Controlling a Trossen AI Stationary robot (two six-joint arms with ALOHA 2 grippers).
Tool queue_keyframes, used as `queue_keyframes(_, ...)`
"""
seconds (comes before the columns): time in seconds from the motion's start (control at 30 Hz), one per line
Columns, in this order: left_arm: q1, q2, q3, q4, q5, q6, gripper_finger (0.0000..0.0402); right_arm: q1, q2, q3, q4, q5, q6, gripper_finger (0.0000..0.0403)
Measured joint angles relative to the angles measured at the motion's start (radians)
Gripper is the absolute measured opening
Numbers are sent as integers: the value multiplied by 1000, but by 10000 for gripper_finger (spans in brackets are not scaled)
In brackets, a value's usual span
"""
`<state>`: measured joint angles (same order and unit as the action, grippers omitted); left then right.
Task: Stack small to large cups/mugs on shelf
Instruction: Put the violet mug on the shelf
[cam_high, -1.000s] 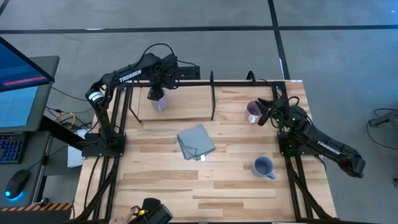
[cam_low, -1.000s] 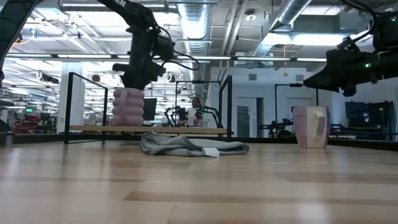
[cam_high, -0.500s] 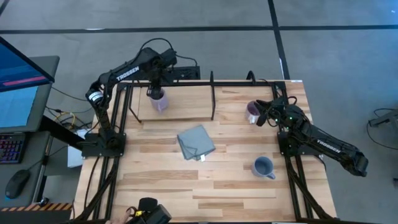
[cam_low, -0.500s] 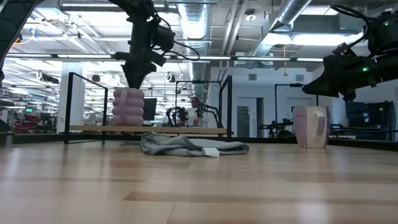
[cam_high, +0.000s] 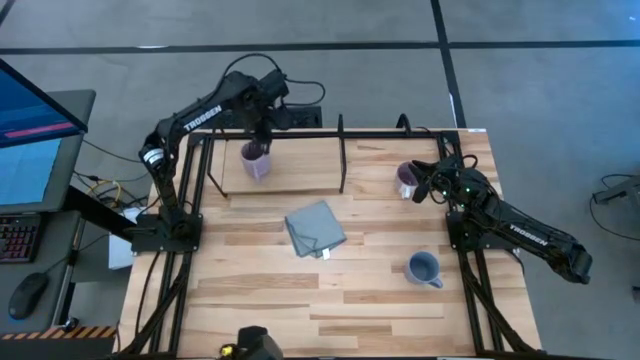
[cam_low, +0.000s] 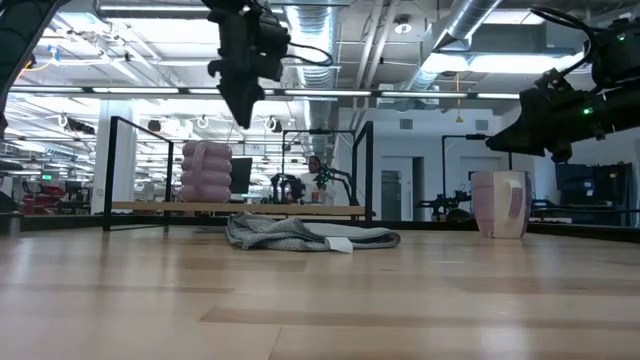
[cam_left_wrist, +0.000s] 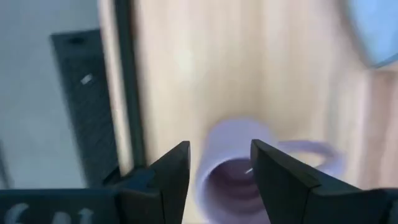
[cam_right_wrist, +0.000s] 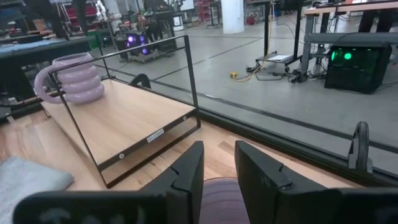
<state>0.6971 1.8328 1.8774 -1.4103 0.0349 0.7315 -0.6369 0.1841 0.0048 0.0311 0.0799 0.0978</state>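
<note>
With the ribbed light purple mug set on the light wood shelf and the left tool open above it, the right tool, open and empty over the darker purple mug, should descend squarely onto its rim.

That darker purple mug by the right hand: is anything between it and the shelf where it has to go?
The shelf's black rod frame runs along its right end, facing the darker purple mug, so the mug must go over or around that. The right hand sits at the mug. The grey cloth lies off to the side.
</note>
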Motion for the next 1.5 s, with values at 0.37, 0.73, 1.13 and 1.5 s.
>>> queue_keyframes(0.37,-61,9,0,40,10,-70,162,0,0,0,0,0,0,114)
queue_keyframes(0.73,-56,80,-2,49,-6,-97,162,2,0,0,-5,0,1,114)
queue_keyframes(1.13,-32,85,-17,-40,-14,-170,162,2,0,0,-5,-3,9,114)
queue_keyframes(1.5,-32,84,-17,-59,-59,-177,162,2,0,0,-5,-4,27,114)
